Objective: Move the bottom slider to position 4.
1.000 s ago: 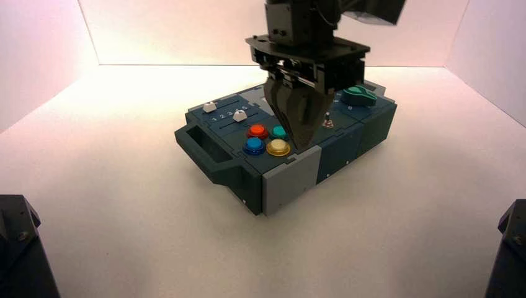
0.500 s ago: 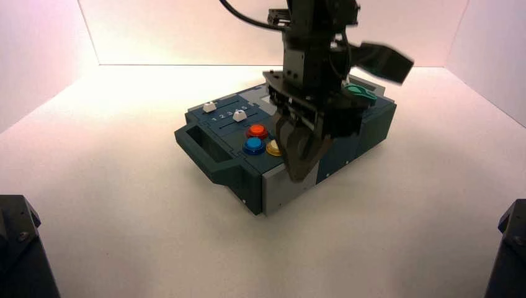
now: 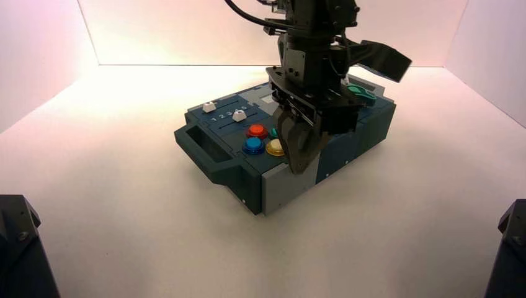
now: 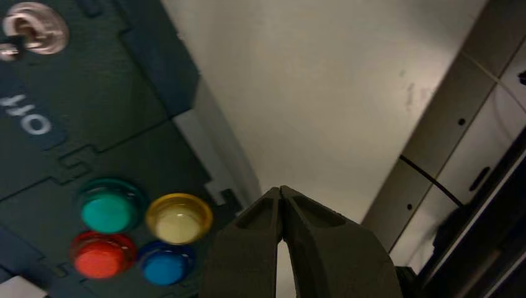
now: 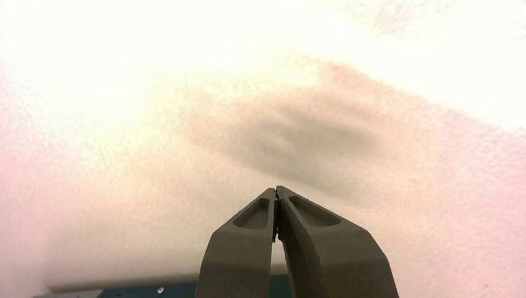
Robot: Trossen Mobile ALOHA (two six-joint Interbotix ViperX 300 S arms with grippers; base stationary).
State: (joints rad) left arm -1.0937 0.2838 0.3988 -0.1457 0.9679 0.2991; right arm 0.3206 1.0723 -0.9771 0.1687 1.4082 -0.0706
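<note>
Currently —
Left gripper (image 4: 280, 188): down beside the box's (image 3: 214, 169) near edge, by the grey side panel (image 3: 282, 189) and yellow button (image 4: 179, 218); 2 fingers pressed together, pinching nothing.
Bottom slider: white knob (image 3: 239, 115) on the box's left part, between the 4 coloured buttons and the other white slider (image 3: 209, 107); well apart from left gripper.
Right gripper (image 5: 276, 188): above the pale surface (image 5: 186, 236), tips together.

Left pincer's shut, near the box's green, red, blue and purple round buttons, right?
Not purple: the left wrist view shows a yellow button with the green, red and blue ones. The left pincer is shut, near them.
</note>
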